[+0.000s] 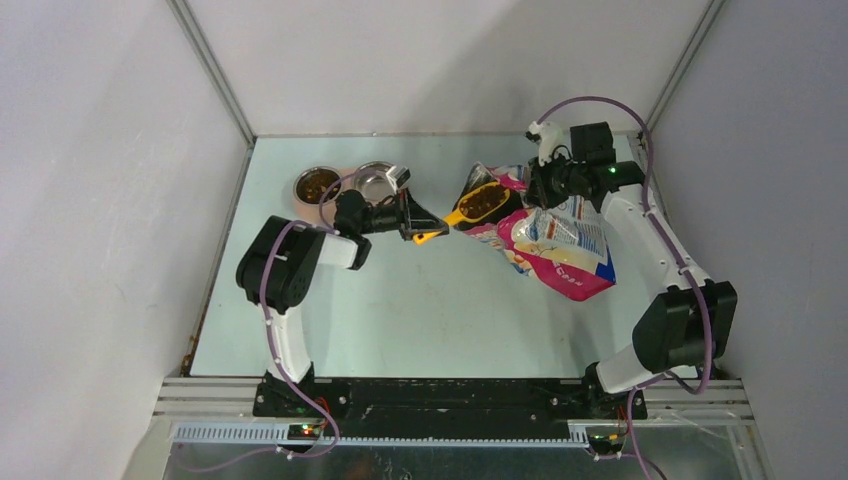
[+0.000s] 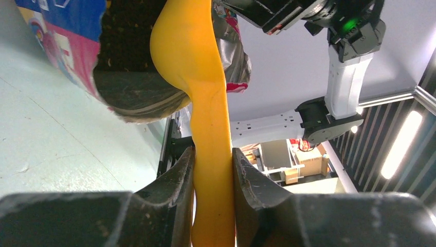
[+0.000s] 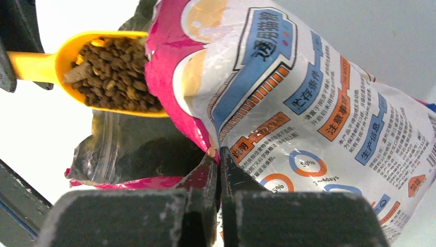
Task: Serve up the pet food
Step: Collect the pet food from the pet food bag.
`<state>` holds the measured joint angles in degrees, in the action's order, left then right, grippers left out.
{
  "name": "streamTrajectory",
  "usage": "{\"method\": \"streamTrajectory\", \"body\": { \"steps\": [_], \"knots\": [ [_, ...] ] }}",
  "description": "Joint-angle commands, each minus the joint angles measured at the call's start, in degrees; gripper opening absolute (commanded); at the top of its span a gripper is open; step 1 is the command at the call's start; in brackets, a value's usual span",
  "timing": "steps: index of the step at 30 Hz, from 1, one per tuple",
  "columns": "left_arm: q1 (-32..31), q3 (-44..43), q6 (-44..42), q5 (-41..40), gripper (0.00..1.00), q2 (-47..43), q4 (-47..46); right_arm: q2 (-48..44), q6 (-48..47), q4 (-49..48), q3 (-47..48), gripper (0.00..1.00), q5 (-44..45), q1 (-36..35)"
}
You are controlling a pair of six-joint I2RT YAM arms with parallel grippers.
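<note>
Left claw [image 1: 421, 229] clamped on scoop [image 1: 480, 203] handle, feeder [image 1: 336, 180] just behind it. Scoop axis runs ahead to bag [image 1: 566, 246] mouth, kibble [image 3: 110, 72] heaped inside. Right claw [image 3: 220, 160] pinched shut on bag edge, well apart from feeder.

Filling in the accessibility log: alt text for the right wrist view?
An orange plastic scoop heaped with small brown kibble sits at the open mouth of a glossy pink, blue and white bag, whose edge the right gripper pinches.
</note>
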<state>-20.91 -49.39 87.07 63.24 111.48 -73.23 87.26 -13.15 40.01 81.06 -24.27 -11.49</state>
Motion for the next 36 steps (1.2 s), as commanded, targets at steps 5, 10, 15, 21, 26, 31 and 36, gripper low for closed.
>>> {"method": "streamTrajectory", "body": {
  "steps": [5,10,15,21,26,31,36],
  "knots": [
    [2.22,0.77,0.62,0.07,0.00,-4.24,-5.54,-0.01,3.37,-1.08,1.59,0.00,-4.79,5.00],
    [2.19,1.00,1.13,0.10,0.00,-4.05,-6.45,1.00,4.53,-1.50,2.36,0.00,-2.59,5.35],
    [2.11,0.96,2.29,-0.01,0.00,-3.91,-7.79,3.55,5.65,-0.60,3.75,0.00,0.67,5.03],
    [2.01,0.70,5.40,0.13,0.00,-3.73,-11.39,4.71,5.59,-0.45,3.38,0.00,0.70,4.40],
    [1.74,0.55,5.53,-0.16,0.00,-3.45,-11.56,4.76,4.87,-0.10,3.24,0.00,-0.26,3.50],
    [1.41,-0.16,7.25,-0.35,0.00,-2.97,-13.42,4.92,3.40,0.65,2.54,0.00,0.29,1.23],
    [1.14,-0.72,8.05,-0.33,0.00,-3.06,-14.25,5.43,2.46,0.84,2.10,0.00,1.04,-0.60]
  ]
}}
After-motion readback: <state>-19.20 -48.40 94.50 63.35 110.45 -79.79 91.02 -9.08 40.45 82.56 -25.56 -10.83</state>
